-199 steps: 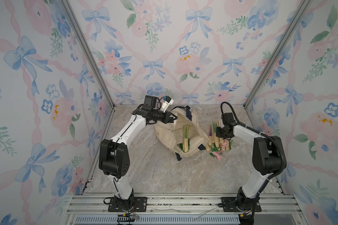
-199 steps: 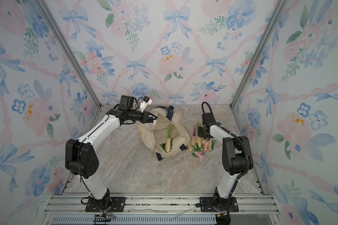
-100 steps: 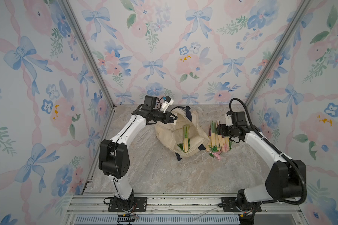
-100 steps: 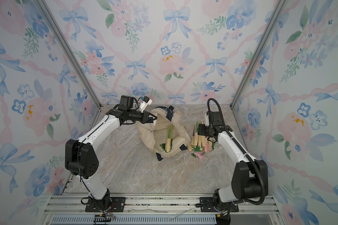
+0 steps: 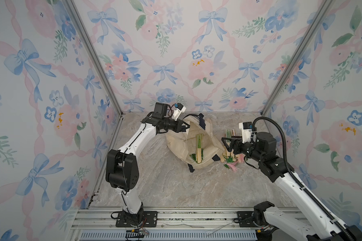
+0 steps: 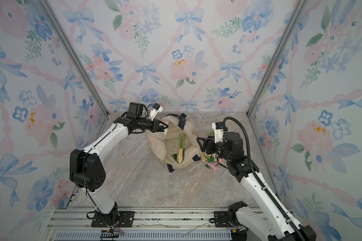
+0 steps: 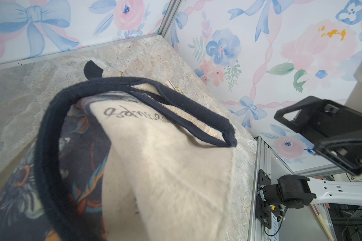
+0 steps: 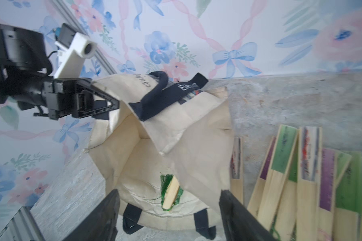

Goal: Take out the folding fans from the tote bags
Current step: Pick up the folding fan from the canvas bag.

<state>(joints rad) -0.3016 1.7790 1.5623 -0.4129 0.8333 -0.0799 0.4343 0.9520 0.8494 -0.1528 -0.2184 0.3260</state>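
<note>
Folding fan sits in tote bag; left end effector clamps its rim, right end effector spread, empty. Sagging flap may block the reach.

a lab booth: floral wall panels, aluminium frame.

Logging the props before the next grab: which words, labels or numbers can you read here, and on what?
"cou...": script lettering on the tote bag, right wrist view; the rest is hidden behind the navy strap, so the reading is unsure.
Same lettering, left wrist view: upside down and blurred, unreadable.
White print on that strap: too small to read.
White text on an arm's base plate: too small.
Marks on the fans beside the bag: blurred.
</note>
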